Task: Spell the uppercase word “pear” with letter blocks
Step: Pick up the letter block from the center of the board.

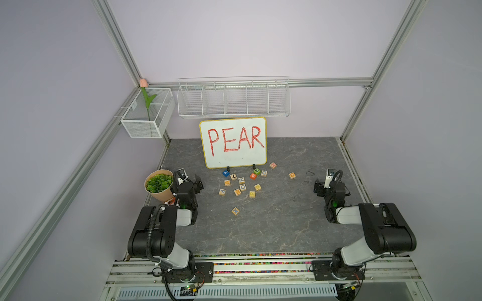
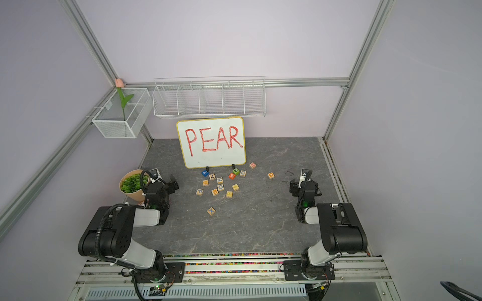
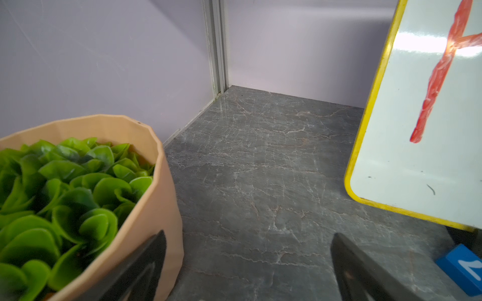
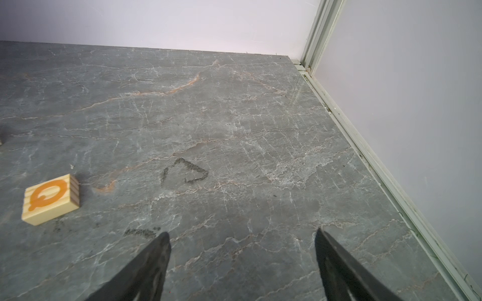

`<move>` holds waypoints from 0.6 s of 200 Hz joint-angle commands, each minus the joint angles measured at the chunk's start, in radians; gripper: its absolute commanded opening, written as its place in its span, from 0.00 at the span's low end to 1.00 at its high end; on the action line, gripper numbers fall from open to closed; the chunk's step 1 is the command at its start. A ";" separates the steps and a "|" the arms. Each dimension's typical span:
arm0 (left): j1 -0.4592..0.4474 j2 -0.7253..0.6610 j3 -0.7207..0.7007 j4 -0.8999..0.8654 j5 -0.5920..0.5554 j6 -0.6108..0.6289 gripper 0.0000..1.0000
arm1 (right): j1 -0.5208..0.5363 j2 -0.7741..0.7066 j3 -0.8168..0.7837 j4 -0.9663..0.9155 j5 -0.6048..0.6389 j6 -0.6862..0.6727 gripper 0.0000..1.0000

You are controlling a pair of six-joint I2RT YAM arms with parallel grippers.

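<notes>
Nearest are both arms' bases along the front edge of the grey table [image 1: 273, 229]. Farther in, the left gripper [image 3: 247, 234] sits just beside the potted plant [image 1: 159, 183], jaws wide and empty. The right gripper [image 4: 242, 232] is likewise wide with nothing between its jaws, near the Q block [image 4: 50, 199]. Between the arms the letter blocks [image 1: 242, 187] lie scattered, unordered. The X block [image 1: 235, 211] is closest, and the blue-grey R block [image 2: 220, 179] lies near the orange A block [image 2: 205, 182]. Behind stands the whiteboard [image 1: 233, 142] reading PEAR, under a wire basket [image 1: 233, 100].
</notes>
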 commanded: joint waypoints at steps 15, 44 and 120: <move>-0.001 0.008 0.013 0.018 0.004 0.013 0.99 | 0.003 -0.015 0.002 0.040 -0.014 0.004 0.88; -0.001 0.007 0.013 0.017 0.004 0.013 0.99 | 0.002 -0.015 0.003 0.038 -0.014 0.005 0.89; -0.001 0.007 0.014 0.015 0.006 0.014 0.99 | 0.034 -0.339 0.122 -0.383 -0.047 0.019 0.88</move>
